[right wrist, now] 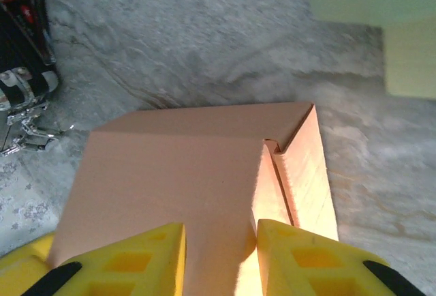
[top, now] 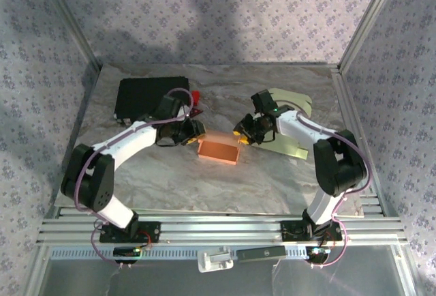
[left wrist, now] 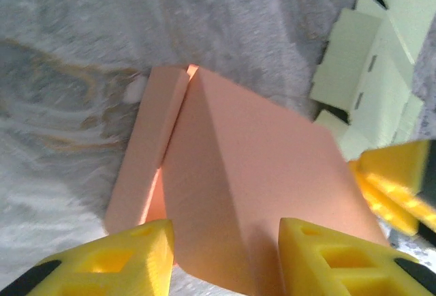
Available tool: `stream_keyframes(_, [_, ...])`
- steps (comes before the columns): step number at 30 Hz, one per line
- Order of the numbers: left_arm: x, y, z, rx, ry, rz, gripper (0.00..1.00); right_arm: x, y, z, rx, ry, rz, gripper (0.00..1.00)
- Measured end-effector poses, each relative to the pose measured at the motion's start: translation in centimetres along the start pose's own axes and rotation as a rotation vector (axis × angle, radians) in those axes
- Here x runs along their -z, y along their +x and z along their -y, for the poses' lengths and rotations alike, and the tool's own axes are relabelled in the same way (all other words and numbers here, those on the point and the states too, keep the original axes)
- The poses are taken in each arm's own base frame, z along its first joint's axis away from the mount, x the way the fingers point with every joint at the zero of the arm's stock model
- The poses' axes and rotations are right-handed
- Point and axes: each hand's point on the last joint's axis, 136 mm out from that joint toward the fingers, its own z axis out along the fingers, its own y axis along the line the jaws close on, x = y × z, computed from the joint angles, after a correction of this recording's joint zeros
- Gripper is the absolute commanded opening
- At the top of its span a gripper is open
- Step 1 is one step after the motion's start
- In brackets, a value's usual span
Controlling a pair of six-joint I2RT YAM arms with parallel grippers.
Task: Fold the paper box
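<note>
The paper box, pink-orange, lies at the middle of the marble table, between the two arms. From above, only its far corners are reached by the grippers, so the corners there are hard to make out. In each wrist view the near part of the box is cut off by the bottom edge of the frame. Its long axis runs left to right across the top view, dipping slightly toward the lower right, with its open side up. The right gripper has one raised side wall between its yellow fingers, at the box's right end. The left gripper sits at the left end with its fingers spread to either side of a folded panel, with a gap showing. To the right of the box lie flat pale green card pieces, partly under the right arm. At upper left sits a black object too dark to identify.
</note>
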Motion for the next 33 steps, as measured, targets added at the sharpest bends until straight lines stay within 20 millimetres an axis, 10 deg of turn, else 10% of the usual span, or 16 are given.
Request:
stream_keyframes(9, [4.5, 1.1, -2.3, 0.024, -0.012, 0.144, 0.47, -2.4, -1.4, -5.7, 0.182, -0.017, -0.044, 0.31])
stream_keyframes(24, [4.6, 0.6, -3.2, 0.094, -0.009, 0.163, 0.51, 2.3, -0.7, -3.8, 0.271, 0.084, 0.084, 0.37])
stream_keyframes(33, [2.1, 2.3, -2.5, 0.082, -0.025, 0.096, 0.49, 1.4, 1.7, -3.9, 0.379, 0.123, 0.056, 0.38])
